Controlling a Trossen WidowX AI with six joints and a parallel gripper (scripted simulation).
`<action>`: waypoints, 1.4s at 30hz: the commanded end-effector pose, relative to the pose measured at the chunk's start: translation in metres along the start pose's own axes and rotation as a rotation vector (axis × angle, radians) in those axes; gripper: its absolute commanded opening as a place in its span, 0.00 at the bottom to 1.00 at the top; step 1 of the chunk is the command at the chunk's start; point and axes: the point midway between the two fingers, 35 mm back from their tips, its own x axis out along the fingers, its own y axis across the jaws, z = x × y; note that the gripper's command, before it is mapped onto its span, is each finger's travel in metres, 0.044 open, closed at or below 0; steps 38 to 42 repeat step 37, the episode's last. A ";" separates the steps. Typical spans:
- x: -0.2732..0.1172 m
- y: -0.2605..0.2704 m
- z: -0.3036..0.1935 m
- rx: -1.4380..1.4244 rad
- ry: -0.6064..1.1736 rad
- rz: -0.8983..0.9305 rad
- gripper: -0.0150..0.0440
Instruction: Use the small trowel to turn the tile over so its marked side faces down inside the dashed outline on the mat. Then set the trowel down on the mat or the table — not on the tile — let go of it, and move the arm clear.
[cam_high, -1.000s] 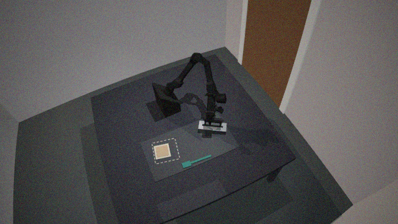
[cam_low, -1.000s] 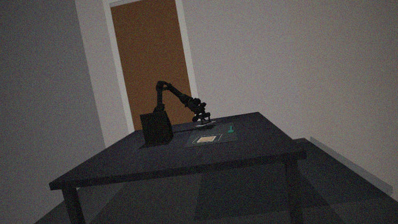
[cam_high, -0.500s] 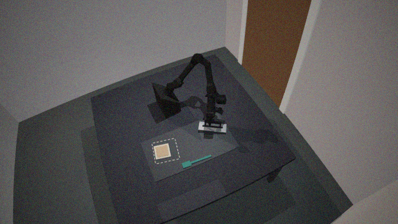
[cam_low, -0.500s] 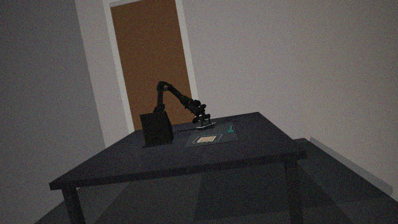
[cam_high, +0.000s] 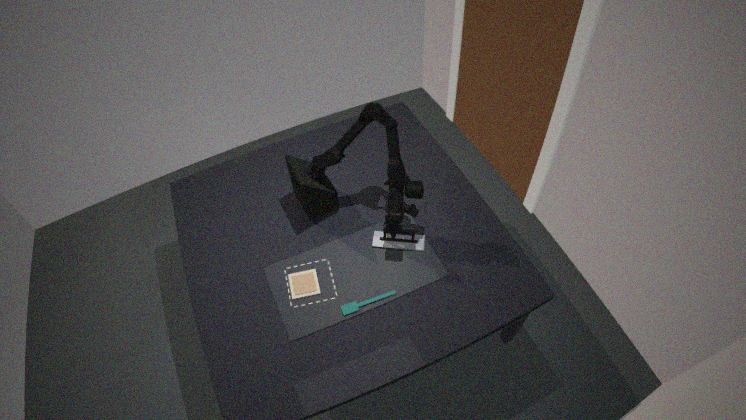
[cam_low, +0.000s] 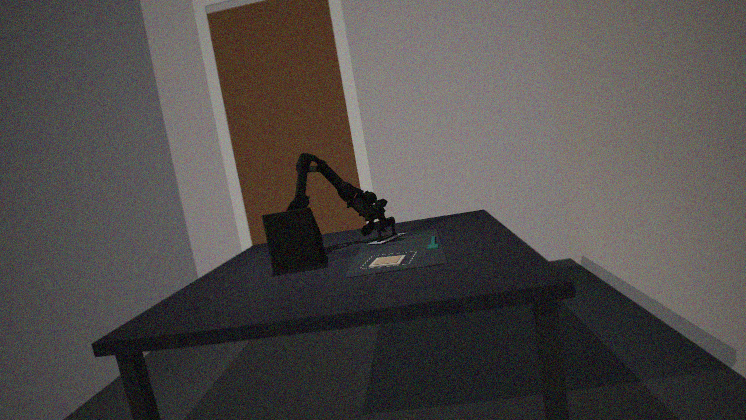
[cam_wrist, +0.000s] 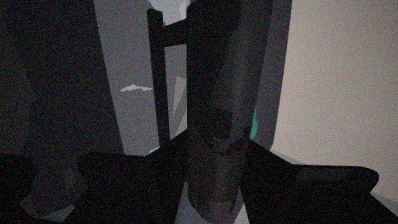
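The tile (cam_high: 304, 283) (cam_low: 387, 260) lies flat inside the dashed outline (cam_high: 328, 259), toward its left side in the top view, with a tan face and pale border up. Which side is marked I cannot tell. My gripper (cam_high: 399, 225) (cam_wrist: 211, 131) is shut on the trowel's dark, round handle. The trowel (cam_high: 377, 240) (cam_wrist: 215, 90) has a flat, pale rectangular blade under a dark bar. It is low at the mat's far right end in the top view, away from the tile. Whether the blade touches the surface is unclear. The gripper hides part of it.
A teal flat-bladed tool (cam_high: 350, 308) (cam_low: 432, 243) (cam_wrist: 254, 126) lies along the front edge of the grey mat (cam_high: 365, 276). The arm's dark base (cam_high: 310, 190) (cam_low: 294, 242) stands behind the mat. The dark table (cam_high: 234, 292) ends at a front edge.
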 end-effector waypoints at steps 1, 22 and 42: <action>0.001 0.000 -0.001 0.003 0.002 -0.006 0.43; -0.011 0.000 0.001 0.003 0.002 -0.005 0.76; -0.059 0.001 0.000 0.000 0.002 -0.002 0.76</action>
